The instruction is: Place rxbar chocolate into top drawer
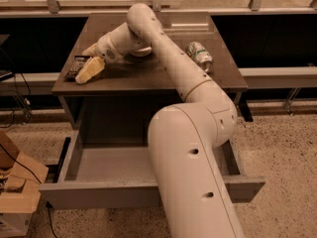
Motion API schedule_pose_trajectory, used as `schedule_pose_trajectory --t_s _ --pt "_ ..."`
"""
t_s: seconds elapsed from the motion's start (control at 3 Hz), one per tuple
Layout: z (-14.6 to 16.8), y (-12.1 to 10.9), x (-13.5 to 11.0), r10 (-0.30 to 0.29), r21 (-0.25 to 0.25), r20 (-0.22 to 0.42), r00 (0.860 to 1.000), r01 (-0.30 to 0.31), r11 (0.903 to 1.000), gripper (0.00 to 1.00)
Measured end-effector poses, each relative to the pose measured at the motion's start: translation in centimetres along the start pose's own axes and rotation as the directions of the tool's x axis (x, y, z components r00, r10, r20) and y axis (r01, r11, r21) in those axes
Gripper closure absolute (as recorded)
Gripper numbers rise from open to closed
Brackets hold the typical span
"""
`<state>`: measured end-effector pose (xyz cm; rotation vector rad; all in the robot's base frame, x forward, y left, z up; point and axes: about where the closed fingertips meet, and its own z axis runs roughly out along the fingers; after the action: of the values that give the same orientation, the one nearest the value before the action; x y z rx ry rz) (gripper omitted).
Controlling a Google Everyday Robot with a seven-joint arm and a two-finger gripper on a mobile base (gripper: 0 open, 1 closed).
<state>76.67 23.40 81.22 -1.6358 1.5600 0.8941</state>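
The rxbar chocolate (75, 66), a flat bar in a black wrapper, lies at the table's front left corner. My gripper (90, 69) is down on the tabletop right beside the bar and partly over its right end. The arm reaches across the table from the right. The top drawer (99, 196) is pulled wide open below the table, and its grey inside (114, 163) has nothing visible in it; my arm hides the drawer's right half.
A crushed green-white can (199, 56) lies at the table's right side. A pale bowl-like object (141, 53) sits behind my wrist. A cardboard box (15, 192) and cables are on the floor at the left. A railing runs behind the table.
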Motion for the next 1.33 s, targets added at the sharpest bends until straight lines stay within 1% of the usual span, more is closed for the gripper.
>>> schedule_pose_trajectory --t_s 0.67,1.0,1.33 --pt "-0.18 0.17 -0.45 -0.003 0.001 -0.006 1.000 0.003 1.0000 0.89" --pt "-0.25 0.17 -0.57 -0.003 0.001 -0.006 1.000 0.003 1.0000 1.00" --pt "-0.27 0.17 -0.60 -0.003 0.001 -0.006 1.000 0.003 1.0000 1.00"
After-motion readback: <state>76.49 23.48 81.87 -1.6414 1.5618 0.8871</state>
